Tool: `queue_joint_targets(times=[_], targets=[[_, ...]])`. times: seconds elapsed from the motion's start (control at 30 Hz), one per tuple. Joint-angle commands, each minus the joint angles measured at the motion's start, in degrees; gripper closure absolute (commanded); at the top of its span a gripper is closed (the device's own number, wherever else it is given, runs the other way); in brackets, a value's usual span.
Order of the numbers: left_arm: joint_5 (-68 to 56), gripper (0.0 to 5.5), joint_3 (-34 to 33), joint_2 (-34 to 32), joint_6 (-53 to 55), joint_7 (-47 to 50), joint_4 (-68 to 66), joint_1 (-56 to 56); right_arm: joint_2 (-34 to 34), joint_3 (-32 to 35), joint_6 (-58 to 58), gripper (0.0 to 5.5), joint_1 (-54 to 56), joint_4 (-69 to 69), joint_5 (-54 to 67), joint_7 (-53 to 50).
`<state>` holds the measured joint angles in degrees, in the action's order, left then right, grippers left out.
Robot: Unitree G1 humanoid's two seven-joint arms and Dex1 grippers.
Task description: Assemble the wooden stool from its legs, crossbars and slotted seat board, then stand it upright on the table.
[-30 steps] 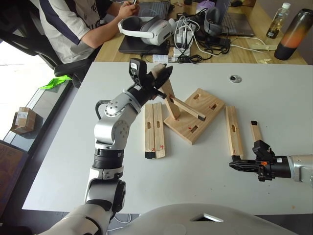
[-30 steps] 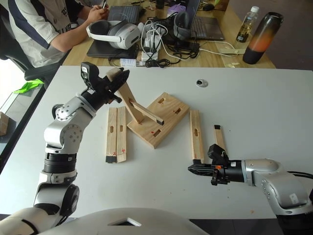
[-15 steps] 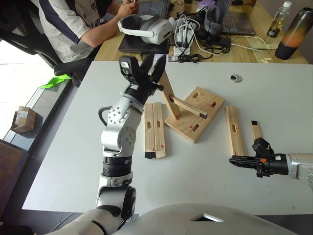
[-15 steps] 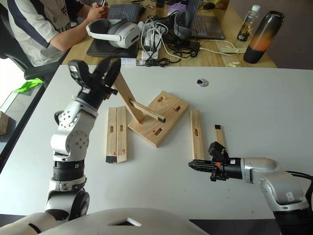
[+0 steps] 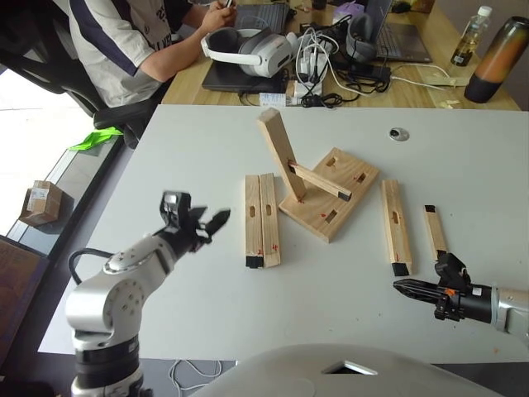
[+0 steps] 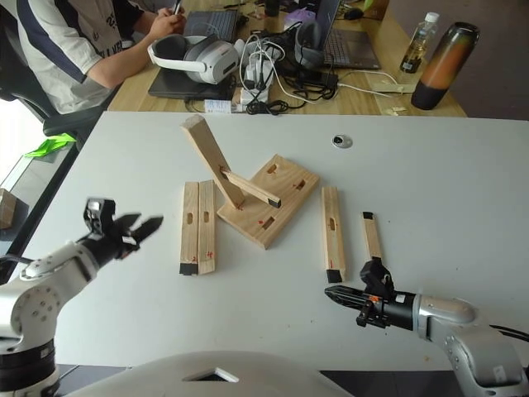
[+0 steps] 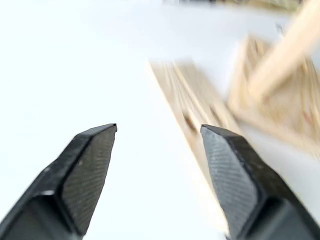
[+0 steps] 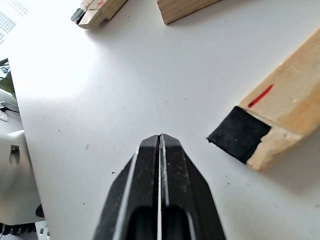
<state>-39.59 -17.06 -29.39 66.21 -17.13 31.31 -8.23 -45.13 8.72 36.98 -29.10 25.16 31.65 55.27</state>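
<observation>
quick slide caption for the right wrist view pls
Right gripper, shut and empty, over the white table beside the black-capped end of a wooden stool piece.

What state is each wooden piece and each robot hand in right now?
Left hand: open, empty, above the table.
Right hand: shut, empty.
Seat board: flat on the table.
One leg: standing tilted on the board.
Crossbar: joined to that leg's side.
Pair of legs: lying flat, side by side.
Lone leg: lying flat.
Short bar: lying flat.

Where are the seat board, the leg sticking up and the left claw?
seat board [image 5: 307, 213]: left eye view, bare top face.
upright leg [image 5: 281, 153]: left eye view, mid-length.
left claw [image 7: 159, 126]: left wrist view, midway between fingertips.
</observation>
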Motion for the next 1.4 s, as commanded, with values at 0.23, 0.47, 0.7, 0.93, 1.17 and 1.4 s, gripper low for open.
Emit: queue_joint_targets(times=[0.23, 0.47, 0.7, 0.93, 1.17, 1.4], targets=[[-8.6, 1.16, 3.9, -2.0, 12.5, -2.1, 5.4, 8.6, 2.7, -0.4, -0.5, 5.5, -2.5, 4.0, -0.9, -5.0], [-1.9, 0.33, 15.8, -1.9, 15.3, 3.1, 2.6, 11.3, 3.8, -2.5, -1.5, 5.5, 2.8, 1.9, -1.8, -6.8], [-2.2, 0.33, 16.5, 1.1, 17.6, 0.4, -3.7, 11.7, 6.3, -5.6, -2.9, 5.5, 5.0, 1.9, -3.0, -9.0], [2.7, 0.33, 19.0, 1.0, 9.6, -0.4, -7.1, 17.7, 6.6, -6.7, -3.5, 5.5, 6.3, 1.4, -3.3, -9.1], [4.2, 0.33, 22.6, 2.9, 6.4, -1.6, -4.5, 16.4, 5.8, -6.5, -3.3, 5.5, 7.0, 1.4, -3.1, -8.4], [4.3, 0.33, 22.0, 4.4, 10.2, -0.7, -7.1, 16.3, 5.3, -6.6, -2.9, 5.5, 7.8, 1.4, -3.1, -8.1]])
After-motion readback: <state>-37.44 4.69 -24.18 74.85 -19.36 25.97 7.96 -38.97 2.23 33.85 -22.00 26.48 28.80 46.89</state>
